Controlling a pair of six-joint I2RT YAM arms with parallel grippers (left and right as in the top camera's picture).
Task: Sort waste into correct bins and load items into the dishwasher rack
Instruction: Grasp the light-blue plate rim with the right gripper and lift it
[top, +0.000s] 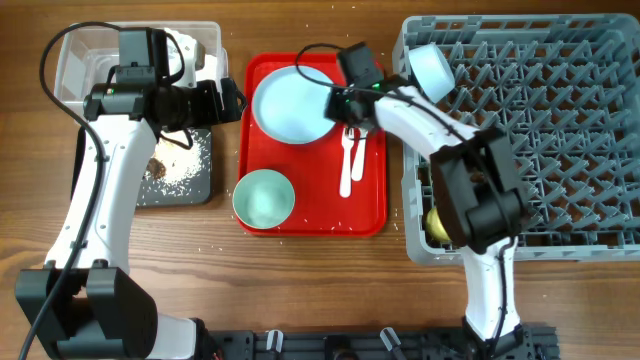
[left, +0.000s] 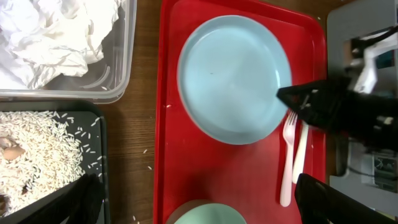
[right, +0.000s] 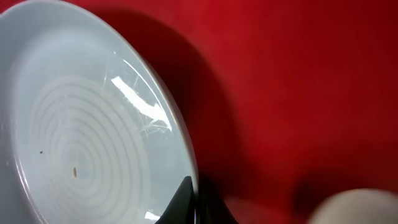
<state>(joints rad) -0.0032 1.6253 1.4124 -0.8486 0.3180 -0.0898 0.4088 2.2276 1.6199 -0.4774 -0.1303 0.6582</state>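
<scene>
My right gripper (right: 194, 202) is pinched tight on the rim of the pale blue round plate (right: 93, 124), on the side toward the rack. The bite looks shallow, with only the very edge between the fingers, and that is my worry. The plate is smooth and glossy and its gripped side is already off the flat red serving tray (top: 370, 205). As it lifts I judge it could pivot in the grip, slide free and clatter back. If it swings, it would likely knock the white plastic fork (left: 286, 163) and white plastic spoon (left: 300, 146) just beside it. On the way to the large grey plastic dishwasher rack (top: 560, 120), the hanging edge could catch the rack wall or the small pale blue-green bowl (top: 432, 68) standing inside. My left gripper (top: 226, 98) hangs wide open and empty by the tray's left edge, near enough to be clipped.
</scene>
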